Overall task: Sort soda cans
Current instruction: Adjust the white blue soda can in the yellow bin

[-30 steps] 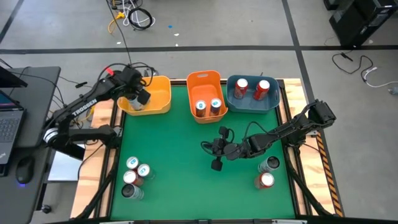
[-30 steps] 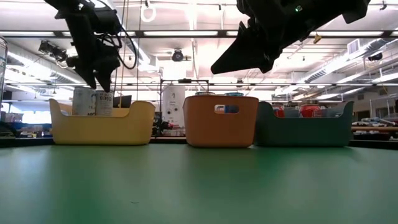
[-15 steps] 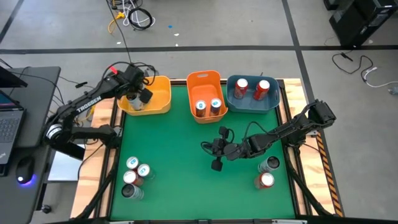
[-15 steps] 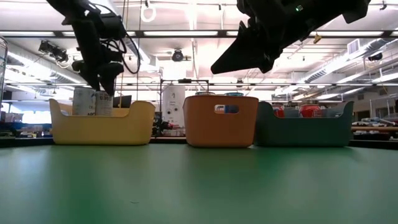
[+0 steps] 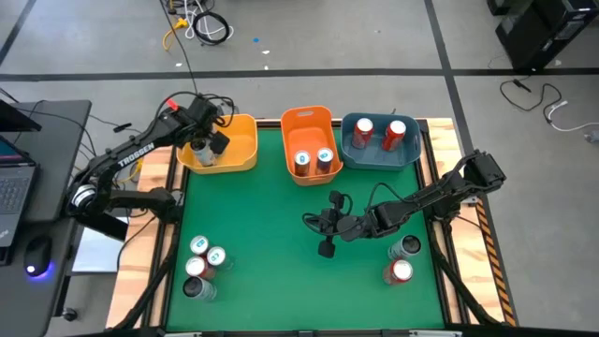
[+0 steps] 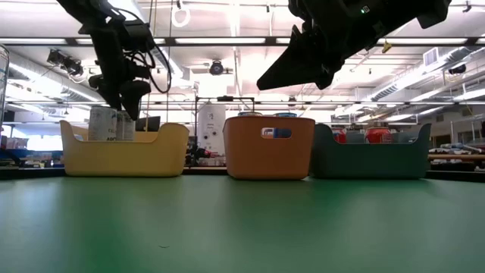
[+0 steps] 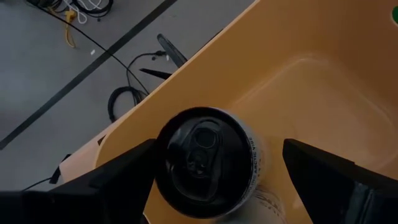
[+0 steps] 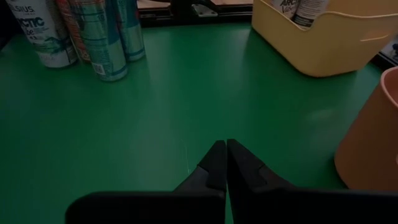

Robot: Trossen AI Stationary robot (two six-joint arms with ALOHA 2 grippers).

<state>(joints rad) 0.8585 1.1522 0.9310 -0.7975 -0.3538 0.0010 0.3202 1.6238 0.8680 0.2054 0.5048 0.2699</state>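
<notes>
Left gripper [image 7: 214,180] jaws spread wide over yellow bin [image 5: 239,150], straddling but not gripping white can [image 7: 208,163] standing in it; vs a second ago the arm has lowered slightly, and now it's holding still. Right gripper [image 5: 325,225] pinched shut, empty, unmoved mid-table. Left to sort: four cans [image 5: 201,265] front-left, two cans [image 5: 402,259] front-right. Orange bin [image 5: 309,140] and blue bin [image 5: 379,154] each hold two

You get bright, even light from the ceiling strip lamps [image 6: 227,39] in the low view, which leave both arms as dark silhouettes, cast only soft shadows on the green counter [image 5: 281,234], and its near surface looks blurred
</notes>
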